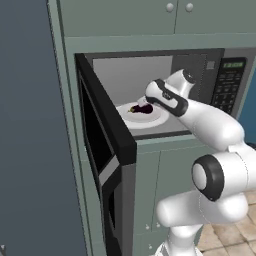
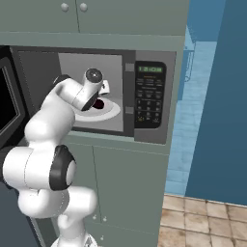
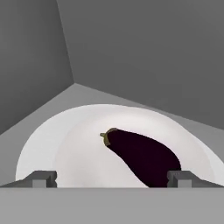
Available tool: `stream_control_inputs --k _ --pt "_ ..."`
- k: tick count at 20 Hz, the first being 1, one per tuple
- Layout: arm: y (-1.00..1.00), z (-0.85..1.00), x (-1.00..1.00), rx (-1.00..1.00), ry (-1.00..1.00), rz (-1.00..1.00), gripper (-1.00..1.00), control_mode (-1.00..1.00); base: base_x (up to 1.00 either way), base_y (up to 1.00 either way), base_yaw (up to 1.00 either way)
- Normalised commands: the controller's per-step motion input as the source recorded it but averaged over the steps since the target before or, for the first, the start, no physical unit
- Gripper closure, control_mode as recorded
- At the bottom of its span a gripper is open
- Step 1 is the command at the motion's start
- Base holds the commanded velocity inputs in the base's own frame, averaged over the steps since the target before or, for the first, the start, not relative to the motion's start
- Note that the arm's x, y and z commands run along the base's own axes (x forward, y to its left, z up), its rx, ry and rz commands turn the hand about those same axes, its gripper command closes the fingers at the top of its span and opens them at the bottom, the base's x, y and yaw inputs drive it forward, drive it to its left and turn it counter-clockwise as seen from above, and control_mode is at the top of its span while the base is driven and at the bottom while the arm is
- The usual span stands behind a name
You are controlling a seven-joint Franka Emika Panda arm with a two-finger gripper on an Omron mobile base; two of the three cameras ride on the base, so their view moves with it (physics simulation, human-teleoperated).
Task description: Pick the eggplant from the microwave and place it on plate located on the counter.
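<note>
The eggplant [image 1: 143,108] [image 2: 99,103] [image 3: 144,157], dark purple with a greenish stem end, lies on a white plate [image 1: 152,118] [image 2: 110,111] [image 3: 61,140] in the light grey cavity of the microwave [image 1: 227,85] [image 2: 149,91]. My gripper [image 3: 111,179] is inside the cavity, just short of the eggplant. It is open, its fingertips [image 3: 41,178] wide apart, and the eggplant's thick end lies near the right one. The golden-rimmed plate and the counter are out of view.
The black microwave door [image 1: 102,145] [image 2: 8,103] stands swung open to the left, beside my arm. Grey-green cabinets [image 1: 165,175] [image 2: 125,178] sit below and above. A blue wall and tiled floor [image 2: 202,222] lie to the right.
</note>
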Motion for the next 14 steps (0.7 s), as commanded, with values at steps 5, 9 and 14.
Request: stream_control_inputs --k 5,9,14 --pt "0.00 -0.02 0.32 0.00 0.04 0.07 -1.00 -1.00 0.00 0.00 0.00" --pt "0.00 -0.11 0.25 0.00 0.08 0.01 -1.00 -1.00 0.00 0.00 0.00" --pt "0.00 -0.10 0.22 0.00 0.06 0.01 -1.00 -1.00 0.00 0.00 0.00"
